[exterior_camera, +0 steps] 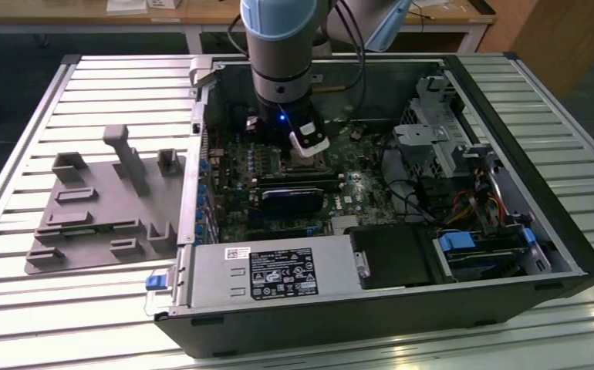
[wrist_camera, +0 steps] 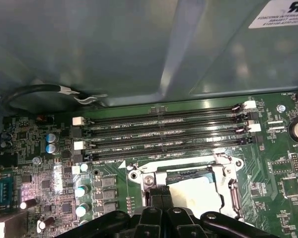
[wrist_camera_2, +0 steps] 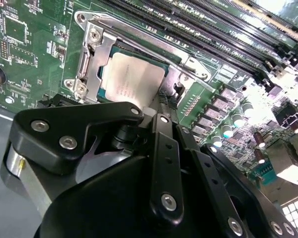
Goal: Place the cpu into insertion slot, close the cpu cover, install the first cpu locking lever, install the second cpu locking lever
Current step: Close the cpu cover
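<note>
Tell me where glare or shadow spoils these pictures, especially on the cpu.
First wrist view: the cpu top is blown out white. Second wrist view: the cpu is evenly lit, pale grey, without glare. Exterior view: the slatted table glares brightly in the foreground, while the motherboard sits in shadow.

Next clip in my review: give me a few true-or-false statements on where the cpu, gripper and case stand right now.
1. The cpu lies in the insertion slot. True.
2. The long memory slots beside it hold memory sticks. False: they look empty.
3. The gripper hangs outside the computer case. False: it is inside, just above the cpu.
4. The computer case lies open on a slatted table. True.
</note>
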### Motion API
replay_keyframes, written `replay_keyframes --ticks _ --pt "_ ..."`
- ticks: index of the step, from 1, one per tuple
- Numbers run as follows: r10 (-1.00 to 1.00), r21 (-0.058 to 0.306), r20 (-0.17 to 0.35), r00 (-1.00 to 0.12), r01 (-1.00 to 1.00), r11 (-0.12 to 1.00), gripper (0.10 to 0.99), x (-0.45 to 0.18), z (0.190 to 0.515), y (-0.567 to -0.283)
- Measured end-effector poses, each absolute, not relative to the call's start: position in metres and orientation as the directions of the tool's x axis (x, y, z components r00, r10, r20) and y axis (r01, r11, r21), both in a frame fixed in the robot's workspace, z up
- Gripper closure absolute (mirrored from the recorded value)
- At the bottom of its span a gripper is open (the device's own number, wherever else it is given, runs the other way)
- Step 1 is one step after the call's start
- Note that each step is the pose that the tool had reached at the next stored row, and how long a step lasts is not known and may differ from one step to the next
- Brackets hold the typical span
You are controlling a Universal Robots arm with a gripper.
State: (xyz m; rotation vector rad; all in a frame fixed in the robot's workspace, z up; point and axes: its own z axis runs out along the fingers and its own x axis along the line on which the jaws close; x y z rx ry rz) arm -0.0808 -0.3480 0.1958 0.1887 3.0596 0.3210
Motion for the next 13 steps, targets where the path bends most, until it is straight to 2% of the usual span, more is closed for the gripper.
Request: replay_keyframes --ticks 13 --pt "0.128 0.212 -0.047 -0.991 0.115 0.971 0.984 -0.0768 0.2038 -0.3479"
